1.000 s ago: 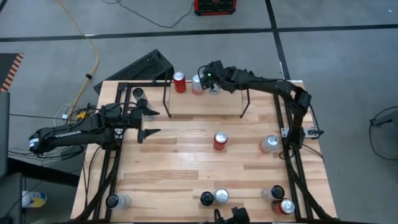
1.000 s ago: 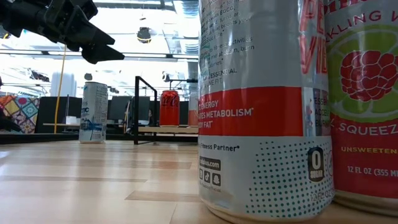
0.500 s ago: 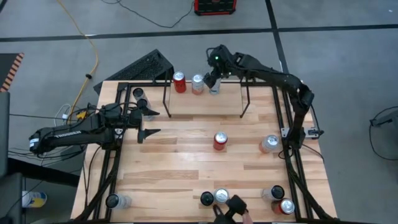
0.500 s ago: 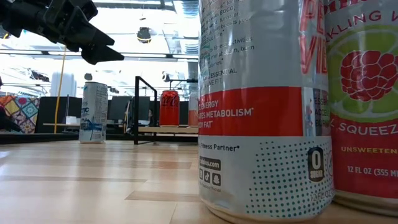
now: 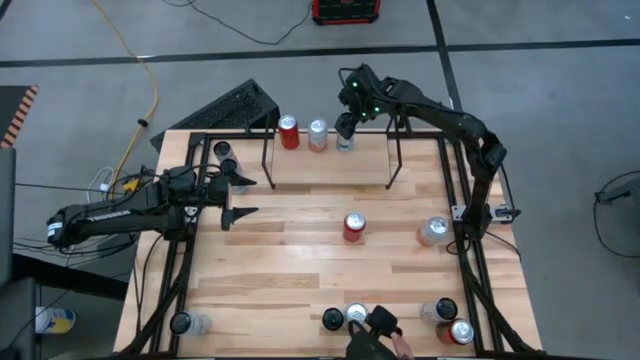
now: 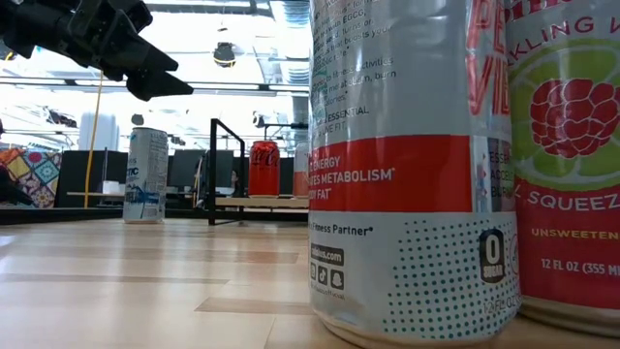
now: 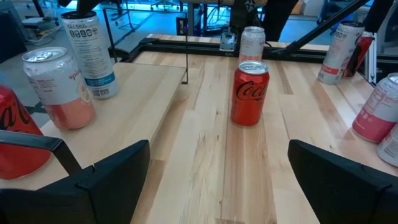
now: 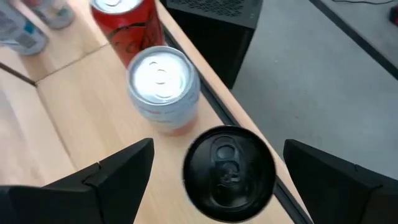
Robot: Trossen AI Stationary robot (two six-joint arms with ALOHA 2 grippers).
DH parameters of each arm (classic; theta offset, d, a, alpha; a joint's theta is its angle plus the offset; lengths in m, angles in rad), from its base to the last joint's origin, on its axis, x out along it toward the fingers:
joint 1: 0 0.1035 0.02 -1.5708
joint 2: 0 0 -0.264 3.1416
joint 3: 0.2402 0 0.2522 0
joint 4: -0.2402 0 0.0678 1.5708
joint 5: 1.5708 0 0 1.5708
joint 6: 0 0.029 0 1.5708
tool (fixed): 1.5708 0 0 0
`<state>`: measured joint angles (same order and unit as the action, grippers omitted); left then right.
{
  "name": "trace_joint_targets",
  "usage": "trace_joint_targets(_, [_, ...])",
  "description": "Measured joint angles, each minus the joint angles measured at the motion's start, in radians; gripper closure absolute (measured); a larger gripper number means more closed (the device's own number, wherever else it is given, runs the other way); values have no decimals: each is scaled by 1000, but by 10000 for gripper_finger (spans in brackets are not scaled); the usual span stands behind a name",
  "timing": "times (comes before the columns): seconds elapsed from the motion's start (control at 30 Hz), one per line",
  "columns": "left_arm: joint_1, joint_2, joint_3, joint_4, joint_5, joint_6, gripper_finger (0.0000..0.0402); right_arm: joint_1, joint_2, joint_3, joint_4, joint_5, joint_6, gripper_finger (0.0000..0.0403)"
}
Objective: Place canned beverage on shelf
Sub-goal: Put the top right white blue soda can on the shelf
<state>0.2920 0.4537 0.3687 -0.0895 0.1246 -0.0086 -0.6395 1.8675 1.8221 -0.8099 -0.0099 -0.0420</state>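
Observation:
The shelf (image 5: 330,152) stands at the table's far edge, between two upright black brackets. Three cans stand on it in a row: a red one (image 5: 289,132), a silver-topped one (image 5: 318,133) and a black-topped one (image 5: 345,144). My right gripper (image 5: 346,120) hangs open above the black-topped can (image 8: 229,173), pointing down at a slant, one finger on either side of it and clear of it. My left gripper (image 5: 236,197) stands open over the table's left side, pointing toward a red cola can (image 7: 250,93) at mid table.
Loose cans stand about the table: a silver one (image 5: 433,231) at the right, several along the near edge (image 5: 356,316) and two at the far left (image 5: 226,152). Black tube frames (image 5: 470,270) run along both sides. A hand (image 5: 385,342) shows at the near edge.
My right gripper has stayed over the row of cans on the shelf. It has rolled and tipped from nearly straight down to a slant. The three cans stay upright where they were.

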Motion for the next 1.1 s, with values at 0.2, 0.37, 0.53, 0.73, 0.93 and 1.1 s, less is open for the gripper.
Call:
trace_joint_targets(0.2, [0, 0, 0, -5, 0, 0, 33, 0, 0, 0, -1, -9, -31, 17])
trace_joint_targets(0.37, [0, 0, 0, -5, 0, 0, 33, 0, 0, 0, -11, -10, -35, 17])
trace_joint_targets(0.53, [0, 0, 0, -5, 0, 0, 33, 0, 2, -24, -23, -8, -38, 17])
trace_joint_targets(0.73, [0, 0, 0, -5, 0, 0, 33, 0, 3, -46, -5, 4, -38, 20])
trace_joint_targets(0.93, [0, 0, 0, -5, 0, 0, 33, 0, 3, -77, 33, 27, -21, 33])
trace_joint_targets(1.1, [0, 0, 0, -5, 0, 0, 33, 0, 3, -77, 42, 59, -10, 73])
